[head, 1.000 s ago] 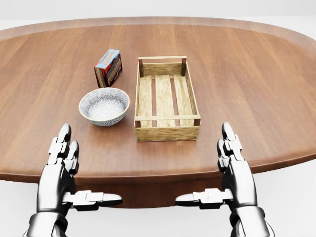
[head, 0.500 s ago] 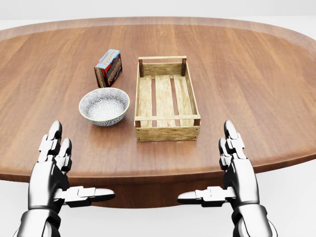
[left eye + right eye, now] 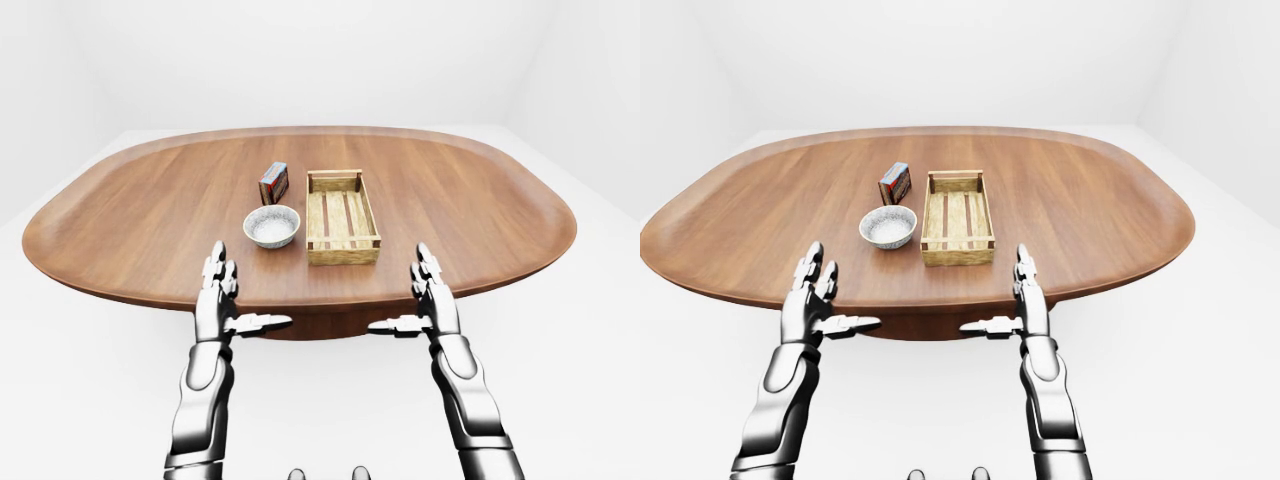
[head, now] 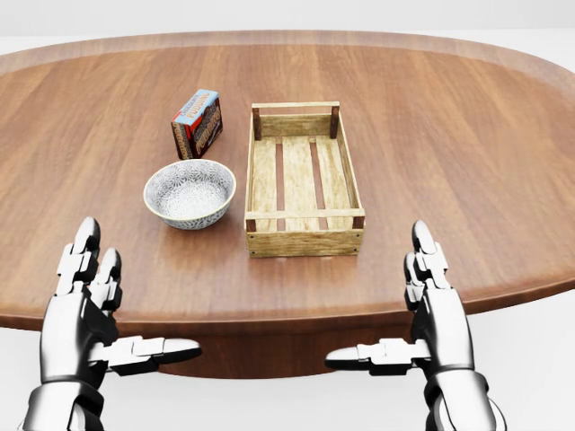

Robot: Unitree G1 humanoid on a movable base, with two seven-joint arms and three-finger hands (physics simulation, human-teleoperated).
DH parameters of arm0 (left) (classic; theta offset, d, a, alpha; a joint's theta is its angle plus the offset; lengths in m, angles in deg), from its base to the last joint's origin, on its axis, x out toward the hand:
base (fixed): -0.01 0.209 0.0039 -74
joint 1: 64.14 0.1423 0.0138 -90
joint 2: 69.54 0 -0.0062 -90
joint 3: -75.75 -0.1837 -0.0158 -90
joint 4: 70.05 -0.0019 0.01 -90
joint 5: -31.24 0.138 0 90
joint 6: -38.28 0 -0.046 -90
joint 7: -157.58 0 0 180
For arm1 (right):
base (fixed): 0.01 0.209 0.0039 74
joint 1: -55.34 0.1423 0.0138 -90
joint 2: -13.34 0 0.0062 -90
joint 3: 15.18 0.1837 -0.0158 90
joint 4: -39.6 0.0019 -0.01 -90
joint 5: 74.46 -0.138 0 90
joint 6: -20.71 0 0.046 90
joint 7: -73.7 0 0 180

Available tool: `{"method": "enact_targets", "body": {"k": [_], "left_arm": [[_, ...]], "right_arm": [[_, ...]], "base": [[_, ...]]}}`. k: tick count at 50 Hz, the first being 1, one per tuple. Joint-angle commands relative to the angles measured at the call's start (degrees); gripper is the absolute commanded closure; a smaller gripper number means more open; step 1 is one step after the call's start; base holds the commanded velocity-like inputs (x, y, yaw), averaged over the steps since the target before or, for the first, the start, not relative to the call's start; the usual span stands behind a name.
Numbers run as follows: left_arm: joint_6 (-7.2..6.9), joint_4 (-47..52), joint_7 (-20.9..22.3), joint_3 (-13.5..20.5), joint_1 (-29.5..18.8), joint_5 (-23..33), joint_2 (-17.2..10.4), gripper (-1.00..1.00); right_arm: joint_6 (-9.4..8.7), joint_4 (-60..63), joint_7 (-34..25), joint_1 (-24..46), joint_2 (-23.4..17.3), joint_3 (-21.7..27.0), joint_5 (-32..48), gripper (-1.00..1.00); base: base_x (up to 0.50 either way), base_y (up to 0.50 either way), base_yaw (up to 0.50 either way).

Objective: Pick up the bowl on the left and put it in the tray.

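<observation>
While both arms reach up from the bottom of the head view, the broad oval bench (image 4: 467, 135) of brown wood fills most of that view, its near edge curving across just above the wrists. Near its middle stands the tray (image 4: 304, 242), a slatted crate of pale wood with low walls, long side running away from the camera and nothing inside it. At lower left the left hand (image 4: 76, 328) is spread wide, fingers pointing up toward the bench and thumb jutting right, gripping nothing. At lower right the right hand (image 4: 440, 328) mirrors it, fingers straight up and thumb stretched left, likewise empty. Both hover at the bench's near edge, well apart from everything on top. Just left of the tray's near end sits the bowl (image 4: 190, 193), upright on the wood, white with a fine grey pattern, close to the tray but not touching it. Above the bowl in this view, beside the tray's far left corner, a small red and blue box (image 4: 197, 123) stands on the bench
</observation>
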Motion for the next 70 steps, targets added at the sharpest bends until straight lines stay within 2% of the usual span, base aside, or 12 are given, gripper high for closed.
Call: {"method": "enact_targets", "body": {"k": [1, 2, 3, 7, 17, 21, 27, 46, 55, 70], "left_arm": [[1.93, 0.35, -0.80, -1.17, 0.67, 0.87, 0.62, -1.00], [-1.20, 3.78, -0.79, -0.69, 0.67, -0.70, 0.46, -1.00], [-2.45, 5.55, -1.00, -0.39, 0.49, -1.04, 0.19, -1.00], [-2.45, 9.49, -1.49, 1.48, -0.79, -2.60, -0.60, -1.00], [-2.45, 11.54, -1.42, 4.60, -2.44, -4.96, -2.16, -1.00], [-2.45, 9.67, -1.89, 5.35, -4.44, -6.02, -2.72, -1.00], [-2.45, 12.57, -2.78, 5.88, -5.66, -7.02, -3.69, -1.00], [-2.45, 17.72, -3.80, 8.16, -6.02, -9.52, -4.77, -1.00], [-2.45, 18.17, -3.98, 8.60, -6.20, -9.87, -5.05, -1.00], [-2.45, 18.97, -4.12, 9.04, -6.07, -10.34, -5.23, -1.00]], "right_arm": [[-1.46, 1.03, 0.59, -0.50, 0.19, -0.31, -0.01, -1.00], [-1.87, 1.76, 0.58, -0.44, 0.23, -0.29, -0.14, -1.00], [-1.87, 2.73, 0.71, -0.34, 0.16, -0.35, 0.10, -1.00], [-1.87, 7.66, 1.07, -0.13, -0.06, -0.26, 1.18, -1.00], [-1.87, 18.08, 1.23, -0.30, -0.20, 0.24, 3.01, -1.00], [-1.87, 20.07, 1.33, 0.21, -0.61, 1.13, 3.73, -1.00], [-1.87, 23.50, 1.15, 0.77, -0.98, 1.50, 4.86, -1.00], [-1.87, 35.93, -1.27, 2.80, -1.66, 2.69, 7.34, -1.00], [-1.87, 36.79, -1.61, 3.13, -1.87, 2.43, 8.22, -1.00], [-1.87, 37.53, -2.43, 3.32, -1.59, 2.73, 8.26, -1.00]], "base": [[0.00, 0.00, 0.00], [0.00, 0.00, 0.00], [0.00, 0.00, 0.00], [0.00, 0.00, 0.00], [0.00, 0.00, 0.00], [0.00, 0.00, 0.00], [0.00, 0.00, 0.00], [0.00, 0.00, 0.00], [0.44, 0.08, 0.00], [0.48, 0.35, 0.00]]}}
